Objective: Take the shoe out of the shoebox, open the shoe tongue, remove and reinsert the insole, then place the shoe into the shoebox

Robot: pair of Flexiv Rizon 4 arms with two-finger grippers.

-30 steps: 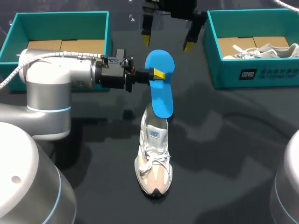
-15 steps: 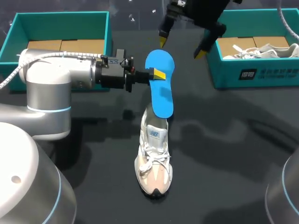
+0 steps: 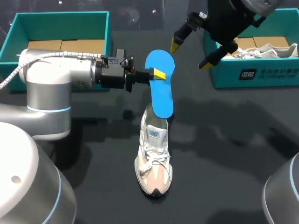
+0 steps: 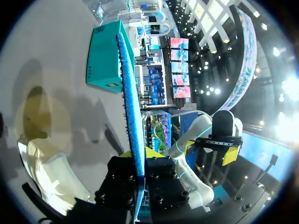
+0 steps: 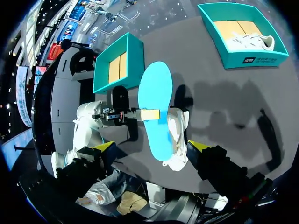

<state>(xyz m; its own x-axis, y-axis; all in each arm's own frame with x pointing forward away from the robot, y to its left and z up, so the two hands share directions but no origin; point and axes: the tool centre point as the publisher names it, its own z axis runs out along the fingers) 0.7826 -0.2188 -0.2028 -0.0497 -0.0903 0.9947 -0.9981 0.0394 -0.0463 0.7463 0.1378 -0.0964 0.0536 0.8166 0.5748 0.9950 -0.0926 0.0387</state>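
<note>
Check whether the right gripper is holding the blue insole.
No, the right gripper hangs open, apart from the blue insole, which the left gripper clamps by its edge.

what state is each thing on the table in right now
insole: raised over the shoe's heel end, gripped near its top
shoe: on the table on its sole, outside both boxes
left gripper: shut on the insole
right gripper: open, empty, in the air
left shoebox: open, no shoe inside
right shoebox: open, holding a white shoe
</note>
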